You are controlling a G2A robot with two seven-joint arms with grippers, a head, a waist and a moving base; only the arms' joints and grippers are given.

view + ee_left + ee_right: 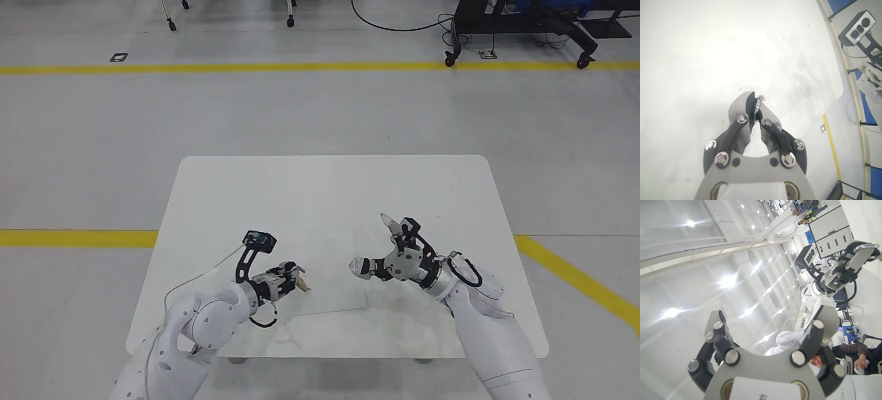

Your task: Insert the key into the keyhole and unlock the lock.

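My left gripper (293, 277) is near the table's front edge, left of centre, and is shut on a thin silver metal loop (758, 106). A small brass-coloured body (301, 287) pokes out beside the fingers, so it looks like the lock held by its shackle. The right wrist view shows this left gripper (863, 251) from the side, with the silver loop (865, 246) at its tip and a bit of brass (880, 256). My right gripper (368, 243) is to its right above the table. That right gripper (770, 311) is open, empty and tilted up toward the ceiling.
The white table (330, 190) carries nothing else that I can see. Its bare top (715, 56) spreads out ahead of the left gripper. A yellow floor line (70, 238) runs past both sides of the table.
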